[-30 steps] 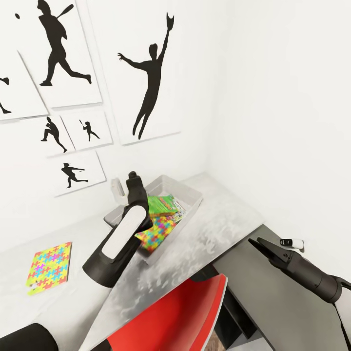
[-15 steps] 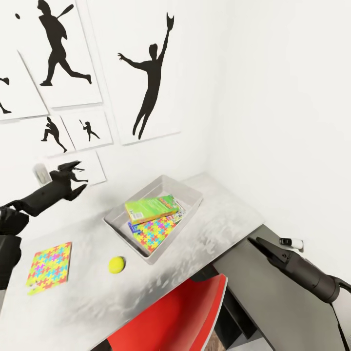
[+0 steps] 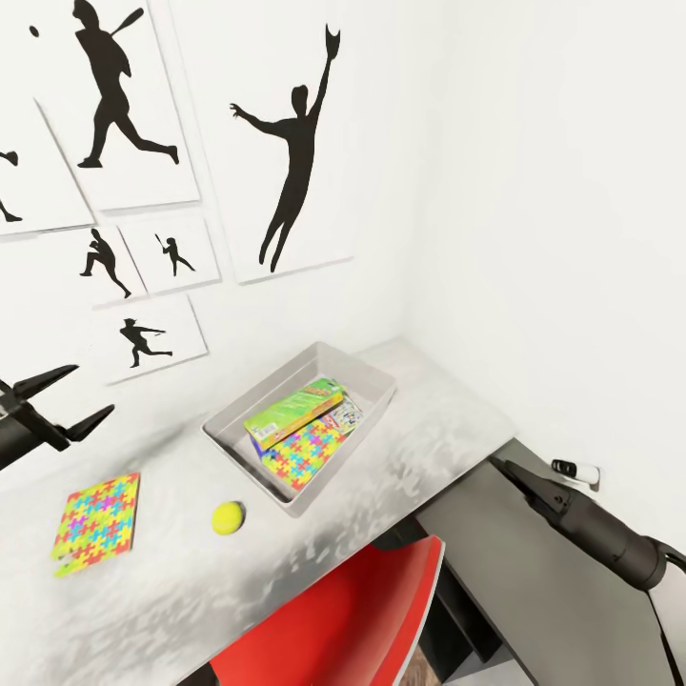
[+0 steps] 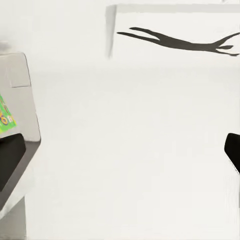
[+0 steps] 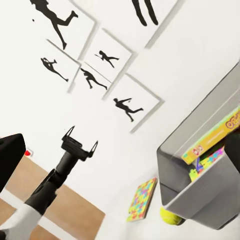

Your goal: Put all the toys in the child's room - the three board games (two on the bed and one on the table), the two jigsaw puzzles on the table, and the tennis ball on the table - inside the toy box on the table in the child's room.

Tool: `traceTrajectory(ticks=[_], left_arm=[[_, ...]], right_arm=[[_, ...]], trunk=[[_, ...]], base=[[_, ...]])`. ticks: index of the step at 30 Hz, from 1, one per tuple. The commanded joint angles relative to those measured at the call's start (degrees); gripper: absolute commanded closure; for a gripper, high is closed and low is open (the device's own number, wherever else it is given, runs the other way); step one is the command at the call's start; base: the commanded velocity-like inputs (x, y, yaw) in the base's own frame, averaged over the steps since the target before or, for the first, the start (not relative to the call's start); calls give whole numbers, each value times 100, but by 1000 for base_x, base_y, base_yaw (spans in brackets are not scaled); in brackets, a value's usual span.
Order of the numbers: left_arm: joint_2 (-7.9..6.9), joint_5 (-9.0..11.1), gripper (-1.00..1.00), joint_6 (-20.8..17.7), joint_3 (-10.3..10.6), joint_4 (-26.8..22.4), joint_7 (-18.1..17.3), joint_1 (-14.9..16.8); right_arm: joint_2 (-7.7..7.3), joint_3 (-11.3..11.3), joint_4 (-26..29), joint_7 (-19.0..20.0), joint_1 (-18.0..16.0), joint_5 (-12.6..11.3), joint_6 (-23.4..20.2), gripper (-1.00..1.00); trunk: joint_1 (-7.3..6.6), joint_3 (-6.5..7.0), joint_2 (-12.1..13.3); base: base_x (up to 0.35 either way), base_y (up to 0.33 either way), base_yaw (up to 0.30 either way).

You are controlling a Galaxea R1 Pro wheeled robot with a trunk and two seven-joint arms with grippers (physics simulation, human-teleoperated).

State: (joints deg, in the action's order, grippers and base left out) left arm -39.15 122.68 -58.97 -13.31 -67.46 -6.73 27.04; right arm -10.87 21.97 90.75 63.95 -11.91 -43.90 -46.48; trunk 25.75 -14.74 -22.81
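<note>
Toy box [image 3: 373,381] holds games and jigsaw; tennis ball [image 3: 227,517], second jigsaw [image 3: 96,522] outside.

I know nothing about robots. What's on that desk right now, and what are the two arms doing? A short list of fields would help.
Toy box: on the light grey desk, by the wall.
Inside the box: a green and yellow game box lying over a jigsaw puzzle.
Loose on the desk: a second jigsaw and a tennis ball, both outside the box.
Left gripper: open, empty, raised above the desk in front of the wall.
Right gripper: over the lower dark section; open or shut is unclear.
Red chair: pushed up to the desk.
</note>
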Motion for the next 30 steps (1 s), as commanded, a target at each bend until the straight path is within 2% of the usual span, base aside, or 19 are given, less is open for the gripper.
traceTrajectory(ticks=[1,3,7,11,15,17,19,23,26,30], left_arm=[[-6,-44,-100,-76,6,109,-88,-33],[-9,-42,-100,-103,14,199,-111,-192],[-34,-30,-100,-103,7,235,-132,-854],[-47,-28,-100,-103,62,204,-135,-1079],[-76,-61,-100,-103,351,119,-131,-1322],[-93,-82,-100,-103,452,-113,-127,-1391],[-223,-159,-100,-103,504,-289,-122,-1424],[-666,-462,-100,-103,803,-438,-116,-1442],[-769,-546,-100,-103,918,-521,-124,-1446],[-822,-613,-100,-103,969,-665,-126,-1447]], right_arm=[[1,6,2,22,-4,-20,-18,-100],[2,16,3,91,-4,-21,-6,-100],[5,33,4,311,-4,-22,22,-100],[7,31,4,378,-7,-22,141,-100],[13,10,4,401,-12,-22,387,-100],[14,-1,4,409,-13,-22,458,-100],[10,-6,4,418,-13,-22,488,-100],[6,-8,4,424,-13,-22,505,-100],[6,-12,4,424,-13,-22,510,-100],[6,-12,4,431,-13,-17,515,-100]], trunk=[[3,-10,-11],[3,-10,-11],[3,-10,-11],[3,-10,-11],[3,-10,-11],[3,-10,-11],[3,-10,-11],[3,-10,-11],[3,-10,-11],[3,-10,-11]], base=[[0,0,0],[0,0,0],[0,0,0],[0,0,0],[0,0,0],[0,0,0],[0,0,0],[0,0,0],[0,0,0],[0,0,0]])
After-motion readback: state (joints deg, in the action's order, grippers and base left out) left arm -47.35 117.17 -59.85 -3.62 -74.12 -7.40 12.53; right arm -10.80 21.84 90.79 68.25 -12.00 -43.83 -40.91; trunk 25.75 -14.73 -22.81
